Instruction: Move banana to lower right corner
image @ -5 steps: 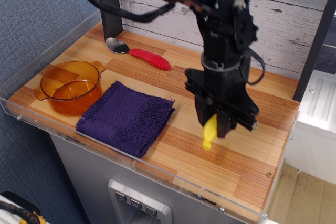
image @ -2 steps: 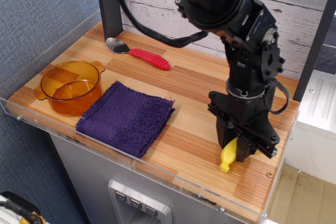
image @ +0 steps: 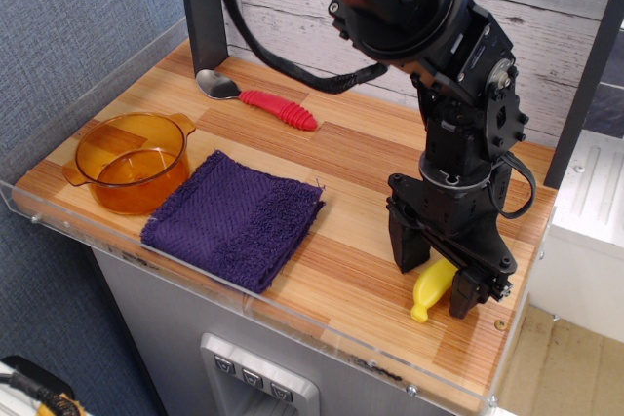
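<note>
Gripper (image: pixel 441 284) jaws spread wide, straddling banana (image: pixel 432 288); banana lies on tabletop near lower right corner (image: pixel 492 338).

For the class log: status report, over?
Gripper open, straddling banana. Banana down on tabletop near lower right corner. Nothing in the way.

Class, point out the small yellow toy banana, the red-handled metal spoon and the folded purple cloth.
small yellow toy banana (image: pixel 430 289): observation image, visible middle.
red-handled metal spoon (image: pixel 278 109): observation image, ribbed handle.
folded purple cloth (image: pixel 234 216): observation image, centre.
</note>
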Controlling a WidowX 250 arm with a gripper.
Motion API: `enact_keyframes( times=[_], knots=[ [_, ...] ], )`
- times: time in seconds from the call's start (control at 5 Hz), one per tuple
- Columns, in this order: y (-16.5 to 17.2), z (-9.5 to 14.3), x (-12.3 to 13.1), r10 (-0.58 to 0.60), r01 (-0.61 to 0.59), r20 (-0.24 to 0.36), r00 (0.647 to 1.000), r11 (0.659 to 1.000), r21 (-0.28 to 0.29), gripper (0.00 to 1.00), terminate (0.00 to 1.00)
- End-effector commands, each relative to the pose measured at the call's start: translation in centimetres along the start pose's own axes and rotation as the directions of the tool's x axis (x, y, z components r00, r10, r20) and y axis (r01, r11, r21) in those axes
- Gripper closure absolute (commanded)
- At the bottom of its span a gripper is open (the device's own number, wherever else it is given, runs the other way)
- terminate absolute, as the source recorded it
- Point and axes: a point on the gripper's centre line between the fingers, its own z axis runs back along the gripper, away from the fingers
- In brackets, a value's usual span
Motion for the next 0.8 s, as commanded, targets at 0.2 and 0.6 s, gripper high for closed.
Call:
enact_keyframes(
  times=[0.2,0.6],
  knots=[
    [0.7,6.1,0.6,-0.034,0.029,0.072,0.997,0.997,0.068,0.00,0.00],
    [2.1,10.3,-3.0,0.027,-0.017,-0.070,0.997,0.990,0.140,0.00,0.00]
  ],
)
